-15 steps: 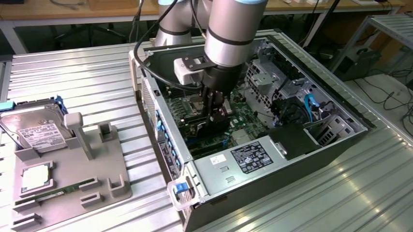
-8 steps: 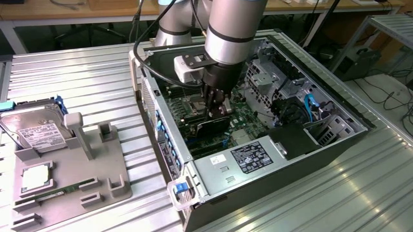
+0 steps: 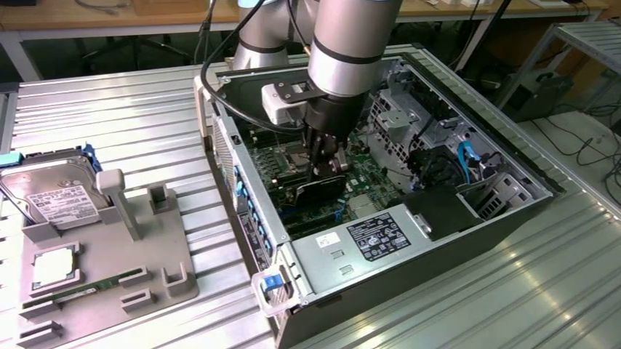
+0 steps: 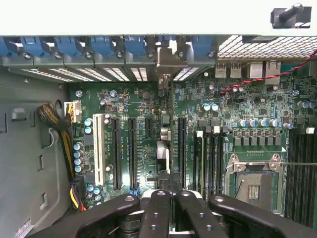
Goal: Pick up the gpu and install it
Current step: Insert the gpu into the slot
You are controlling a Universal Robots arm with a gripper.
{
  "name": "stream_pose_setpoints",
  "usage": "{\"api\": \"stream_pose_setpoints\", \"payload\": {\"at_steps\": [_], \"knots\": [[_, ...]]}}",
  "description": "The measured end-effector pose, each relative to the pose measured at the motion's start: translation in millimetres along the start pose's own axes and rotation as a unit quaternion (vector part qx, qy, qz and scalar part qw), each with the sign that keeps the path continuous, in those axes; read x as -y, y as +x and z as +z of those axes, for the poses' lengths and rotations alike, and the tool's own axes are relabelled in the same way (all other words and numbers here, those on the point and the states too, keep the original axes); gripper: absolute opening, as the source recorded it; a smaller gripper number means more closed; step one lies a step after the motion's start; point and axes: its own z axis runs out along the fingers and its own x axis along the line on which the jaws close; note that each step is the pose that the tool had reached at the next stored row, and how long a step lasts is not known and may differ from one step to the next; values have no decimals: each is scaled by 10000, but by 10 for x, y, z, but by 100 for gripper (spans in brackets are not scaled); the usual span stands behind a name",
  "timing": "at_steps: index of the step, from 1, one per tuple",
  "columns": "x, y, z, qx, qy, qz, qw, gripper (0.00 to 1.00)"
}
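Deep inside the open computer case right now, lying on its side on the ribbed metal bench. Arm reaching down from above into the case, claw low over the green motherboard. Clamped tight, that claw, fingers pinched together on the top edge of the gpu, a thin black card held upright on its edge, standing among the expansion slots. From the wrist view, gpu seen edge-on as a narrow strip running away from the claw toward the rear of the case, its silvery bracket up against the row of slot covers and blue clips. Black expansion slots to one side of the card, a white slot further along, empty CPU socket and memory slots on the other side. Whether the card's edge is fully seated in its slot, impossible to tell. Over at the exterior view's left, a grey parts fixture on the bench, well apart from the case, carrying a silver hard drive with a white label, a square processor and a green memory stick. Power supply with its label at the near end of the case.
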Motion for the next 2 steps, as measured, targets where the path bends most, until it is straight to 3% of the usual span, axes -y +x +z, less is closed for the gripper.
{"api": "stream_pose_setpoints", "payload": {"at_steps": [2], "knots": [[0,0,0,0,0,0,10000,11]]}}
